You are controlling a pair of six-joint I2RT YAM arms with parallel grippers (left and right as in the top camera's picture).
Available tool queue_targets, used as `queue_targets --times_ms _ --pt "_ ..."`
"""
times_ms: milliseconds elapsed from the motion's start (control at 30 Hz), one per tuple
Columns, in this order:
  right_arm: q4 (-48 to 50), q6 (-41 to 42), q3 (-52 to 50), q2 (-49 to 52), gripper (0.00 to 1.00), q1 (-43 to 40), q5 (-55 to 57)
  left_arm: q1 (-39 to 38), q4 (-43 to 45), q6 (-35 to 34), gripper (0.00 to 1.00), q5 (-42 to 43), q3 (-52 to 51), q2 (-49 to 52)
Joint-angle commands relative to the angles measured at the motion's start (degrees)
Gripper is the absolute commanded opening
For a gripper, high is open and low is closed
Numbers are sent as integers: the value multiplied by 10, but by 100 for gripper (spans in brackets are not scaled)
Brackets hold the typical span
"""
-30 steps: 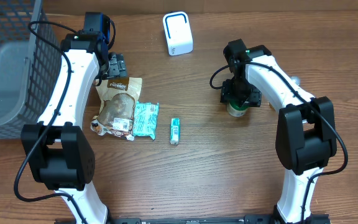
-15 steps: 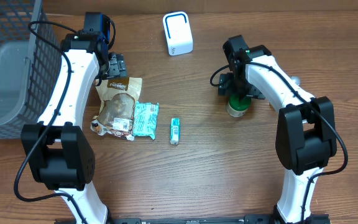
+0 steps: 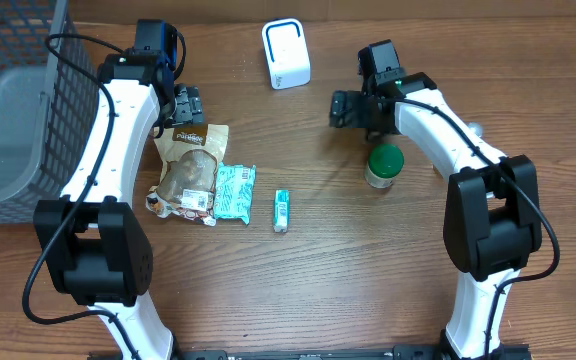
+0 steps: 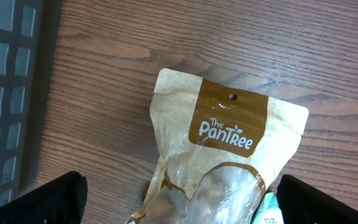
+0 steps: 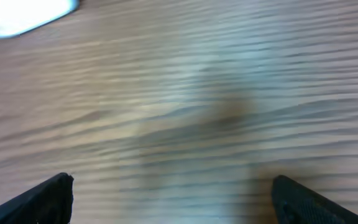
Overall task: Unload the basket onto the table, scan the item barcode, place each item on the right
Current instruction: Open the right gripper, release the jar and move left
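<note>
R claw (image 3: pixel 342 108) spread wide, nothing btwn its fingers, hanging over the wood worktop (image 3: pixel 348 270) btwn the white scanner (image 3: pixel 286 53) and the green-lidded jar (image 3: pixel 385 165), touching neither. Jar stands upright on the worktop, near the R claw on the robot's side, close by the R forearm. R wrist view is blurred: wood grain only, the two fingertips (image 5: pixel 42 202) far apart at the bottom corners, and a white shape (image 5: pixel 23 12) at top left, can't tell what. L claw (image 3: pixel 189 110) also spread wide and empty, over the top edge of a brown "The PanTree" pouch (image 3: pixel 193 165). In the L wrist view the pouch lies flat btwn the two fingers, no contact visible. A teal packet (image 3: pixel 234 190) touches the pouch's right side. A small teal tube (image 3: pixel 282 210) lies near the packet, not touching. Empty grey plastic basket sits at the far left.
</note>
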Motion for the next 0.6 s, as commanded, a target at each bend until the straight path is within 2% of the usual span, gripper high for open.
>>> queue_targets --times_ms 0,567 --pt "2 -2 -1 -4 97 18 -125 -2 1 0 100 -8 7 -2" --pt "-47 23 -1 -4 100 133 -125 -2 1 0 100 -8 7 -2"
